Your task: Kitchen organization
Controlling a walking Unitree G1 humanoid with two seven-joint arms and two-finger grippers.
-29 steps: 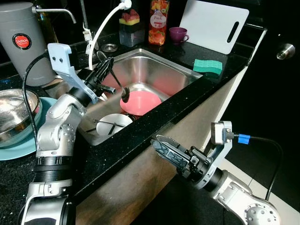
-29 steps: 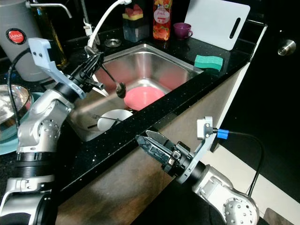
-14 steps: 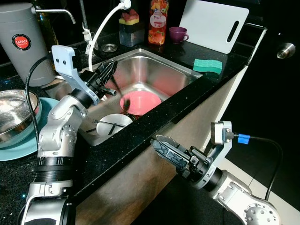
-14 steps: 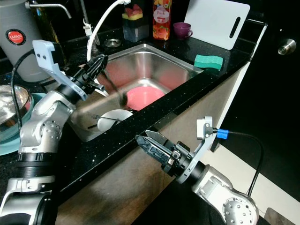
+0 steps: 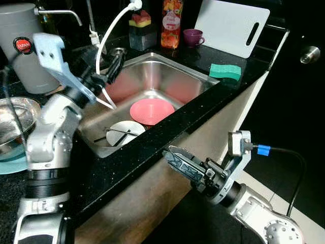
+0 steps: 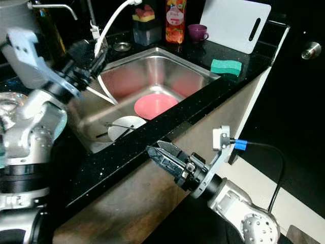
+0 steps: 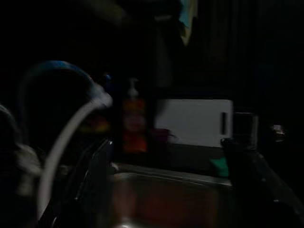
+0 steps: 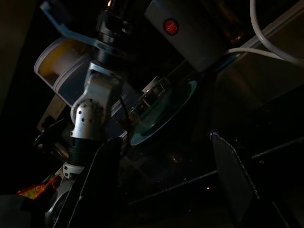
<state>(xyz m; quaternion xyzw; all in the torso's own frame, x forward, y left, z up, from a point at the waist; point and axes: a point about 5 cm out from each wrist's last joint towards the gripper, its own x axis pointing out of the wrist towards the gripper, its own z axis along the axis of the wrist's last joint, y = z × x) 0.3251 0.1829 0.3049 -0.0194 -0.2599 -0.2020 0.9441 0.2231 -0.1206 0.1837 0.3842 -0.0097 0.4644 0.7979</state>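
Sink (image 5: 167,76) (steel) set in black counter (image 5: 152,152).

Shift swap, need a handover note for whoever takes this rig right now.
Left gripper: raised over the sink's left rim, beside the white faucet hose; blurred, so its grip is unclear.
Right gripper: low, in front of the counter edge, fingers open, holding nothing.
In the sink: pink plate and white plate with cutlery lying on it.
On the counter: green sponge, steel bowl at far left.
Done: nothing I can confirm.
Left: both plates and the cutlery are not yet out of the sink.
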